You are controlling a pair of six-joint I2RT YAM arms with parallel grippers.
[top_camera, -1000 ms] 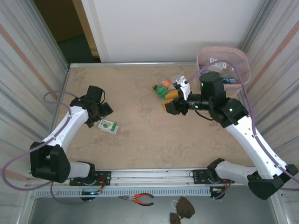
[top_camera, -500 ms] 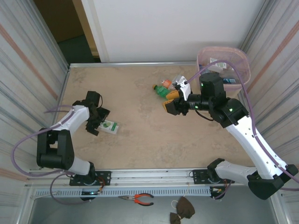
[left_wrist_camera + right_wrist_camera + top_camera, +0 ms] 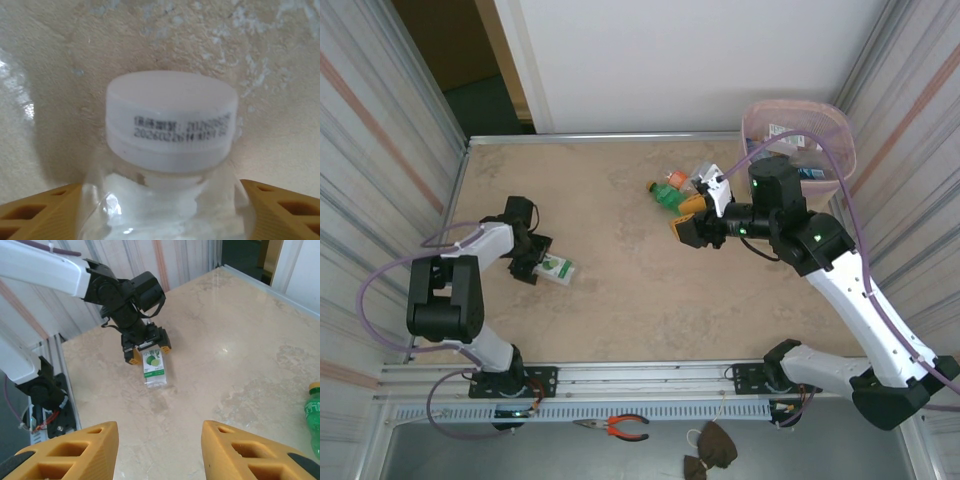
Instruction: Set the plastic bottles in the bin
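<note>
Grasping with the left hand (image 3: 528,266) a clear, white-capped bottle (image 3: 170,135) lying on the worktop (image 3: 620,300), well apart from the bin (image 3: 845,150) in the far right corner. Holding the right hand (image 3: 160,440) spread and empty, near the other bottles (image 3: 672,193).

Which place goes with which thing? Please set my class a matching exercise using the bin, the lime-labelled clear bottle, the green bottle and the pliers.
Things
1. bin
2. clear bottle with lime label
3. green bottle
4. pliers

Places
A. in front of the near edge of the table
B. at the far right corner of the table
C. between the fingers of the left gripper
D. lying in the cluster of bottles towards the far middle of the table

Pairs: 1-B, 2-C, 3-D, 4-A
</note>
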